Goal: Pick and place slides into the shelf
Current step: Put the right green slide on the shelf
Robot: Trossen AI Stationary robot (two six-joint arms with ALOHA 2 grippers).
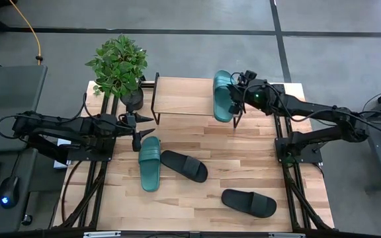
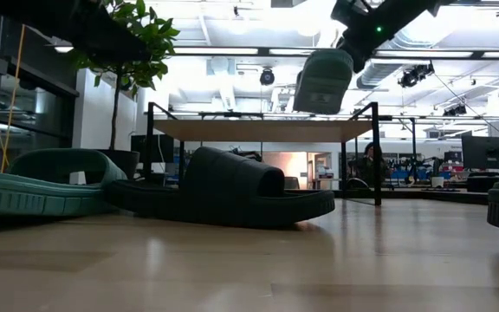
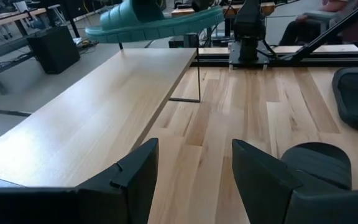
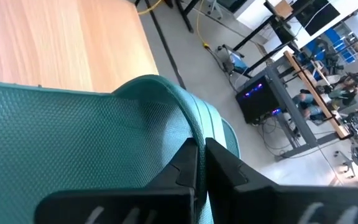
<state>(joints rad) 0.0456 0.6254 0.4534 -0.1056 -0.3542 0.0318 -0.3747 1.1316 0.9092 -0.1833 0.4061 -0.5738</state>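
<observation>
High view looks straight down on my whole table (image 1: 197, 198). Low view sits at tabletop level, facing across to the shelf (image 2: 262, 130). My left wrist view faces that shelf too; my right wrist view is pressed close on a teal slide (image 4: 73, 143).

Right tool (image 1: 234, 106) gripping teal slide (image 1: 222, 96) over shelf (image 1: 184, 96); left tool (image 1: 144, 128) open beside plant (image 1: 118, 65)

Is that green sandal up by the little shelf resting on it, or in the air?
In the air: the right hand holds the teal slide clear above the shelf.
</observation>
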